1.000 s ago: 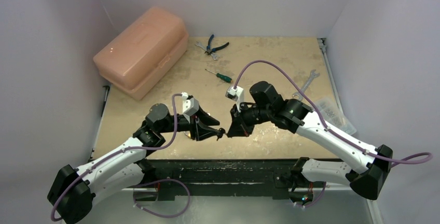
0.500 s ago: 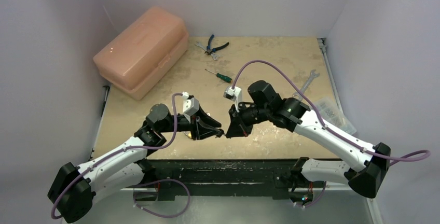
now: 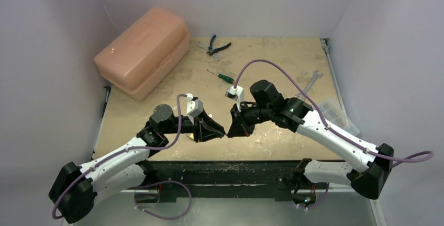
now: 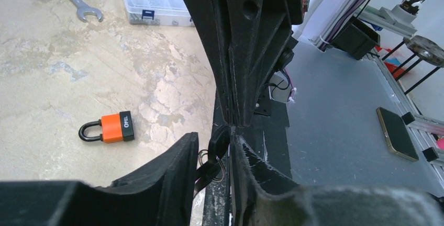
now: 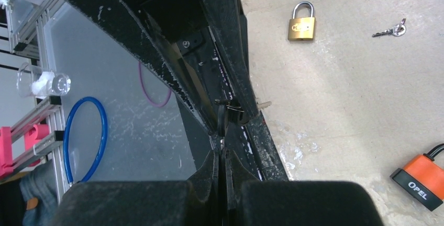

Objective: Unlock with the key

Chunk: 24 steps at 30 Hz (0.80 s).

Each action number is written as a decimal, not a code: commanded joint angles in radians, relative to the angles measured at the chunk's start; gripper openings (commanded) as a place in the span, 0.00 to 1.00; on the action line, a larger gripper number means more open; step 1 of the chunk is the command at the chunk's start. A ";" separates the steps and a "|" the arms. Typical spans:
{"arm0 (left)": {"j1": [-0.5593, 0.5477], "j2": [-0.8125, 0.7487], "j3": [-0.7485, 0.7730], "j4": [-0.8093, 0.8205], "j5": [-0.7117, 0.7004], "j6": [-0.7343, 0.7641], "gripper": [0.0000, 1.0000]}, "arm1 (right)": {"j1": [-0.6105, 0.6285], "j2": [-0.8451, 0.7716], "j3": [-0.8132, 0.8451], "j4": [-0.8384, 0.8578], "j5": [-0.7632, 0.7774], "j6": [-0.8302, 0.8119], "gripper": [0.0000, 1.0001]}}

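My two grippers meet tip to tip above the table's front edge. My right gripper (image 3: pixel 233 130) is shut on the blade of a black-headed key (image 5: pixel 223 117); its closed tips show in the right wrist view (image 5: pixel 222 155). The key's head (image 4: pixel 219 140) and its ring hang between the fingers of my left gripper (image 4: pixel 214 145), which is open, with a gap on the left side of the key. An orange padlock (image 4: pixel 112 126) lies on the table beside them and also shows in the right wrist view (image 5: pixel 421 176). A brass padlock (image 5: pixel 302 27) lies further off.
A pink toolbox (image 3: pixel 142 51) stands at the back left. Pliers (image 3: pixel 214 45), a green-handled screwdriver (image 3: pixel 221 76), a wrench (image 3: pixel 309 85) and a clear parts box (image 3: pixel 337 112) lie on the table. A second pair of keys (image 5: pixel 390 30) lies near the brass padlock.
My left gripper has edged right and closed in around the key held by my right gripper. My right arm has shifted slightly left.
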 commanded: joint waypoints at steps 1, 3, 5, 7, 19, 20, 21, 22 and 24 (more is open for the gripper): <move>-0.006 0.002 0.044 0.009 0.022 0.001 0.21 | 0.005 -0.007 0.038 0.032 -0.006 -0.005 0.00; -0.005 -0.004 0.047 0.008 0.018 0.003 0.01 | 0.005 -0.008 0.033 0.037 -0.007 -0.002 0.00; -0.006 -0.015 0.049 -0.001 0.010 0.009 0.00 | 0.005 -0.009 0.030 0.041 -0.007 0.001 0.00; -0.006 -0.026 0.049 -0.001 0.007 0.012 0.00 | 0.005 -0.006 0.028 0.045 0.004 0.006 0.00; -0.006 -0.099 0.093 -0.166 -0.131 0.151 0.00 | 0.001 -0.063 0.042 0.045 0.592 0.198 0.83; -0.005 -0.104 0.095 -0.175 -0.153 0.159 0.00 | -0.001 -0.073 0.041 0.045 0.653 0.221 0.81; -0.007 -0.109 0.099 -0.187 -0.170 0.167 0.00 | -0.002 -0.085 0.037 0.047 0.706 0.249 0.80; -0.006 -0.113 0.102 -0.202 -0.188 0.178 0.00 | -0.004 -0.094 0.033 0.049 0.754 0.278 0.79; -0.005 -0.116 0.116 -0.236 -0.220 0.196 0.00 | -0.013 -0.099 0.032 0.041 0.809 0.321 0.91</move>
